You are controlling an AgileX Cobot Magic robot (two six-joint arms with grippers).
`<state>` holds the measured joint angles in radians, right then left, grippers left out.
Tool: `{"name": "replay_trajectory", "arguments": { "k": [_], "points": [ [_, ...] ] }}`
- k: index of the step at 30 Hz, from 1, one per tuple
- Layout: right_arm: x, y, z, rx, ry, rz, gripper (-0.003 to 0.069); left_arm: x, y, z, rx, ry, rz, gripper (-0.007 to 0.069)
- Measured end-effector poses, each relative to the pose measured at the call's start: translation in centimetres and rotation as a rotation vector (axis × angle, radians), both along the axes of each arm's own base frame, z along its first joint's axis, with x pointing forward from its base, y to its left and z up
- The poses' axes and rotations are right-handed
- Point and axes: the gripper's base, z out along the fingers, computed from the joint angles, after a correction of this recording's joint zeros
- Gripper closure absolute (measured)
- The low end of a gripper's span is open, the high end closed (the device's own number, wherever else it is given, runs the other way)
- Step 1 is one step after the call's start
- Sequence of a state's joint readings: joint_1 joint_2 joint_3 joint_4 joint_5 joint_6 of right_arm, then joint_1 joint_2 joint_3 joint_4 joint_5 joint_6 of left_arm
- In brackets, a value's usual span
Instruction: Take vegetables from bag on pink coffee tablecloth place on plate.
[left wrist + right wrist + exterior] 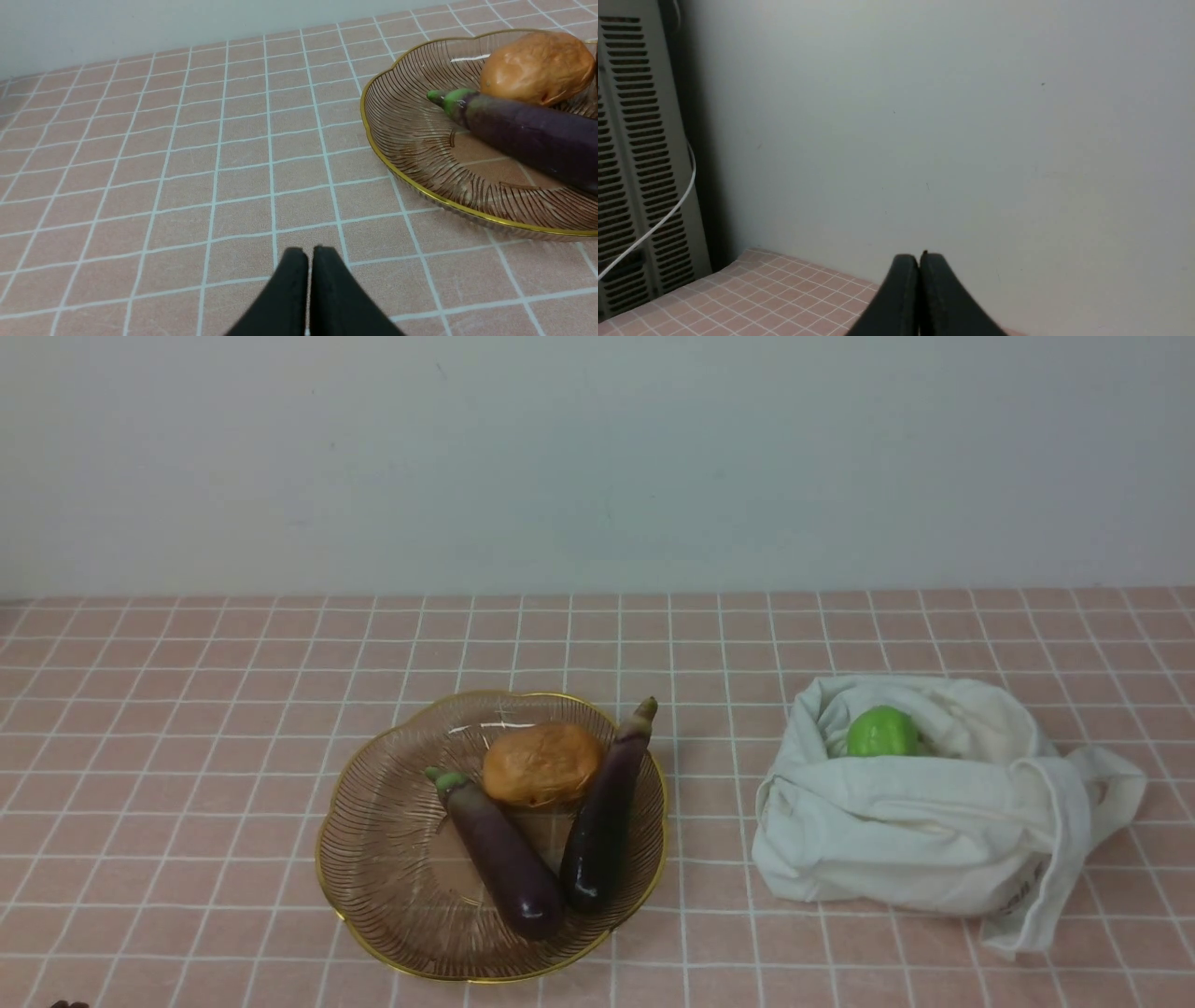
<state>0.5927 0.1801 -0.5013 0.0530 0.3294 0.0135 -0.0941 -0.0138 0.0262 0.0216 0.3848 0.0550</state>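
The dark purple eggplant with the brownish stem cap (pixel 602 817) lies in the ribbed glass plate (pixel 373 859), beside a purple eggplant with a green cap (pixel 499 854) and a brown potato (pixel 541 763). The off-white cloth bag (pixel 924 821) sits to the right on the pink grid tablecloth (pixel 187 709), with a green vegetable (pixel 882 732) in its mouth. My left gripper (pixel 310 254) is shut and empty over bare cloth, apart from the plate (pixel 402 140). My right gripper (pixel 919 259) is shut and empty, facing the wall. Only a dark tip of my left gripper shows in the front view.
A pale wall runs along the far edge of the table. The right wrist view shows a vented grey panel (pixel 630 163) with a white cable (pixel 654 224) beside the tablecloth's corner (pixel 761 289).
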Motion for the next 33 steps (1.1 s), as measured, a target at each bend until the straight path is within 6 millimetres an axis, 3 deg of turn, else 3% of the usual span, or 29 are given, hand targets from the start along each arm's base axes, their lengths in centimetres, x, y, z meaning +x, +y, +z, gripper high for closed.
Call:
{"name": "replay_trajectory", "arguments": {
  "k": [3, 12, 17, 20, 33],
  "points": [
    [0.0, 0.1, -0.3, -0.019, -0.008, 0.003, 0.0673, 0.0, 0.0, 0.0, 0.000, 0.000, 0.000, 0.0629],
    [1.0, -1.0, -6.3, -0.069, 0.067, -0.333, 0.0673, 0.0, 0.0, 0.0, 0.000, 0.000, 0.000, 0.0629],
    [2.0, -2.0, -13.7, -0.187, 0.208, -0.554, 0.0673, 0.0, 0.0, 0.0, 0.000, 0.000, 0.000, 0.0629],
    [2.2, -2.3, -16.5, -0.219, 0.317, -0.600, 0.0673, 0.0, 0.0, 0.0, 0.000, 0.000, 0.000, 0.0629],
    [2.2, -2.5, -16.7, -0.221, 0.341, -0.620, 0.0673, 0.0, 0.0, 0.0, 0.000, 0.000, 0.000, 0.0629]
  ]
}}
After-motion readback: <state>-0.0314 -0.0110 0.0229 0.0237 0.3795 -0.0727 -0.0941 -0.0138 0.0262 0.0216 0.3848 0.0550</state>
